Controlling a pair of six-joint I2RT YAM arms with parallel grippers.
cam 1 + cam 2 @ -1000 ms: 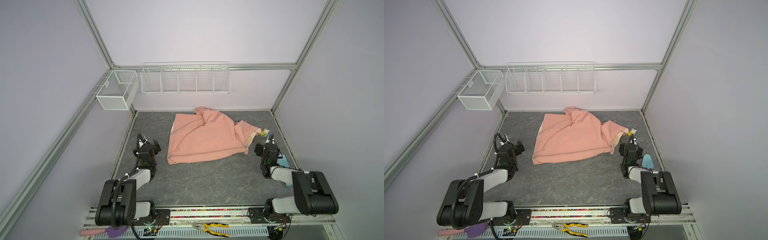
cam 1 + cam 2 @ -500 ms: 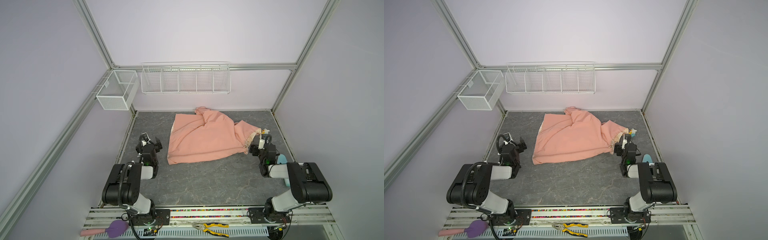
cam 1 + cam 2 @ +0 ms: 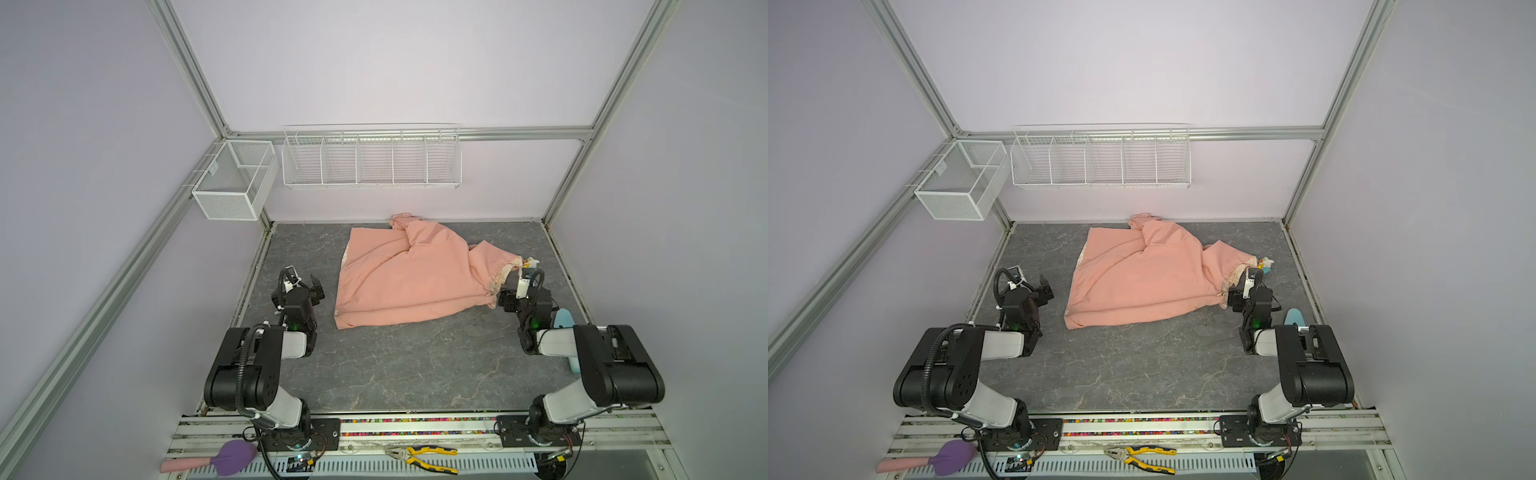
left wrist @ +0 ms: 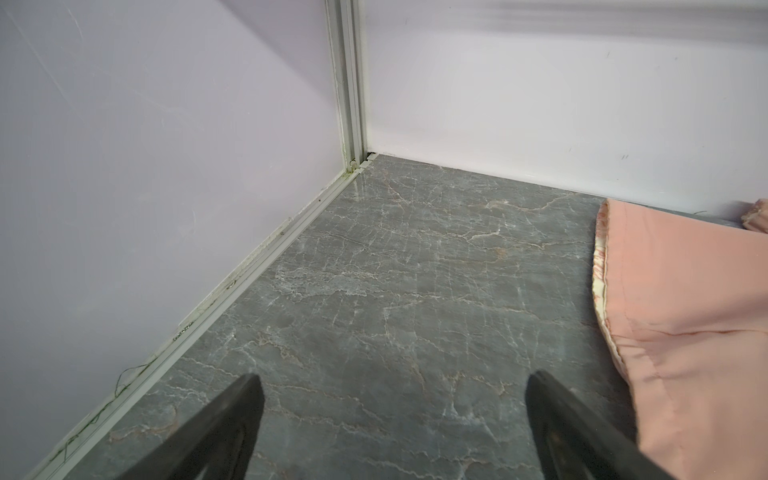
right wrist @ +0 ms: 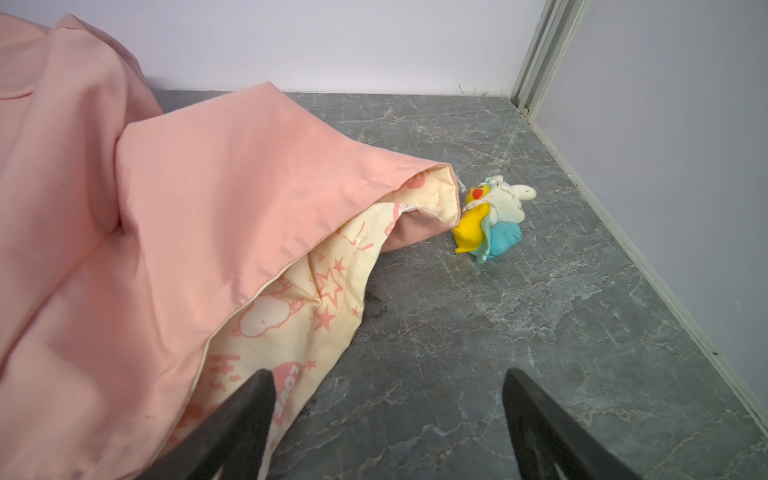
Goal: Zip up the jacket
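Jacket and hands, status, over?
Left hand open, empty. Right hand open at lining edge. Jacket crumpled, zipper unseen. Small toy beside it.

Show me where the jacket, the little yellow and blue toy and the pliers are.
jacket (image 3: 399, 282): in a top view, on the middle of its pink outer fabric.
yellow and blue toy (image 5: 488, 222): in the right wrist view, on the middle of the figure.
pliers (image 3: 433, 450): in a top view, on a yellow handle.

"LOVE", pale caps on pink badge, cream lining of jacket, rt wrist view
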